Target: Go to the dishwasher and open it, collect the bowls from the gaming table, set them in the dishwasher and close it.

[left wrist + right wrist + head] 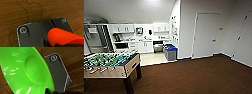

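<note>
A bright green bowl (25, 72) hangs close over a brown wood-grain surface, with my right gripper (48, 91) shut on its rim at a dark finger. An orange-red bowl (62, 36) is gripped at its edge by my left gripper (48, 44), also above the wood-grain surface. The dishwasher (158, 47) stands far ahead in the kitchen's white cabinet row, a dark opening with a steel panel below it that looks lowered. The gaming table is close at the left.
A table-football table (111, 63) with a green field and rods stands close at the left. Blue bins (171, 53) sit by the wall corner at the kitchen's entrance. Brown carpet (196, 75) stretches ahead to a pale kitchen floor. A white door (206, 35) is at the right.
</note>
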